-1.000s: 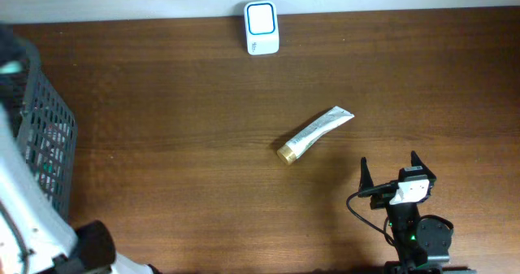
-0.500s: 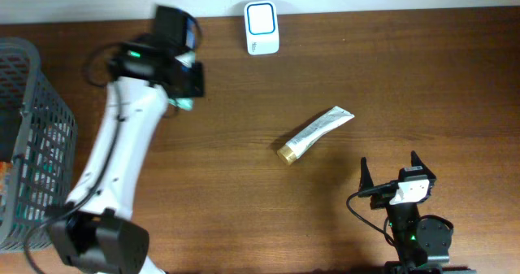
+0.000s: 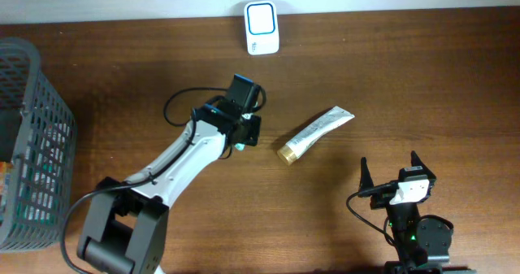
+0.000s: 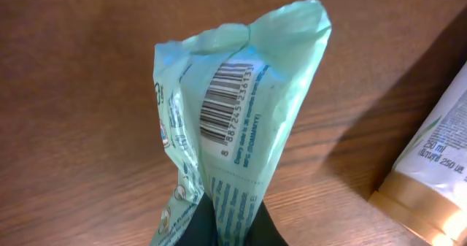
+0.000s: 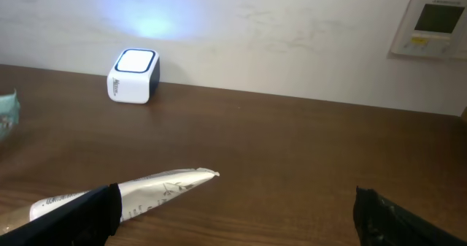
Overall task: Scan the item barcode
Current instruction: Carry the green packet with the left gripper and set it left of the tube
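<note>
Left gripper [image 4: 222, 228]: shut tight on the upper end of a mint-green pouch [image 4: 233, 107], which hangs down from the jaws.
Pouch position: held over mid-table, just left of the tube [image 3: 315, 132] and well apart from the scanner [image 3: 262, 28].
Barcode [image 4: 228, 100]: on the lower panel, facing the wrist camera and printed at a slant on creased film.
Step in hand: you appear to be setting the pouch down on the table, and the scan itself is not yet done.
Doing it well: when you scan, turn the wrist so the barcode panel faces the scanner's lit window squarely. Hold it close without touching the window. The film looks limp (a fold across the bars would likely spoil the read), so approach slowly and let the loose end settle before you pause.
Right gripper [image 3: 390, 164]: fingers spread wide with nothing between them, parked at the near right of the table [image 3: 406, 63].
Open room: bare wood lies between the pouch and the scanner, so a straight path away from you looks free.
Edges: the scanner sits at the far edge against the wall, so stop short of it. The tube lies close on your right. The basket [image 3: 32, 144] stands at the far left, well clear.
</note>
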### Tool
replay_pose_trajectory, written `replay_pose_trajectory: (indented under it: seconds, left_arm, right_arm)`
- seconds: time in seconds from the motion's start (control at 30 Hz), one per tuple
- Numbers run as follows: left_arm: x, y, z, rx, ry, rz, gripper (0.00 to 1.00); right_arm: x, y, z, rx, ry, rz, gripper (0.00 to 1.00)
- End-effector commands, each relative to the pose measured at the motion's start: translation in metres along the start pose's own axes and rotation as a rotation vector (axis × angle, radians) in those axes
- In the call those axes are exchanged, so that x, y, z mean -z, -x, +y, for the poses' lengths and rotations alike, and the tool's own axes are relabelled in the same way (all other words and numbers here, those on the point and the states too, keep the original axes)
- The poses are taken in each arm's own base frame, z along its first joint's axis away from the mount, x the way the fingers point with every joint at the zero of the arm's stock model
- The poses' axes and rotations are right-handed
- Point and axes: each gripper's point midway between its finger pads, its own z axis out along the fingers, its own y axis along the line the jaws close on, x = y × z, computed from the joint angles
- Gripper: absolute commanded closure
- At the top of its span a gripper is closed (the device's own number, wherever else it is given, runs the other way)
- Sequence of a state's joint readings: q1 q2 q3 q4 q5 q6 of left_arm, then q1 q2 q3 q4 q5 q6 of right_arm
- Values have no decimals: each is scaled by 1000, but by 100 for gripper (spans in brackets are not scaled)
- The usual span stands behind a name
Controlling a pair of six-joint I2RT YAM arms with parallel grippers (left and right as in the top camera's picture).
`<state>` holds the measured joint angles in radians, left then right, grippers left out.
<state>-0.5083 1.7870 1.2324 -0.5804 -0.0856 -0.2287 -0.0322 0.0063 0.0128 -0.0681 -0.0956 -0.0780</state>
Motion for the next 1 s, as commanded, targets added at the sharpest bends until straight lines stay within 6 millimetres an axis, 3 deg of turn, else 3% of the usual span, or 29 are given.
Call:
replay_pose_trajectory:
  seconds: [0.0,0.07,0.2,0.23,0.27,0.33,0.43,0.53,0.6,0.7,0.77,0.87,0.97]
  left_arm:
    - [-22,-9,1,2,22,36,100]
    - [-34,-14,-1,0,16,58,100]
    - [-33,-13,-1,0,15,54,97]
    - [-33,-13,-1,0,15,54,89]
    - [-33,-13,-1,0,16,55,63]
    - [-33,-13,-1,-1,16,55,42]
    - [-26,0,-2,-38,12,27,30]
    - [10,39,6,-29,38,-65,25]
    - [45,68,16,-7,62,-135,24]
    - [117,109,41,49,114,-255,24]
    - [173,127,71,107,166,-333,24]
    - [239,129,123,206,260,-407,24]
    - [285,112,182,331,361,-456,25]
  right_arm:
    - [0,-4,-2,-9,-8,9,2]
    - [0,-4,-2,-9,-8,9,2]
    - [0,-4,-2,-9,-8,9,2]
    - [0,-4,-2,-9,-8,9,2]
    - [0,-4,-2,-9,-8,9,2]
    - [0,-4,-2,-9,-8,9,2]
    - [0,-4,-2,-9,-8,9,2]
    - [0,-4,-2,-9,-8,9,2]
    - [0,-4,-2,-9,-8,9,2]
    - [0,-4,-2,-9,-8,9,2]
    - [0,-4,-2,-9,-8,9,2]
    - [0,-4,-2,-9,-8,9,2]
    - [0,-4,-2,-9,-8,9,2]
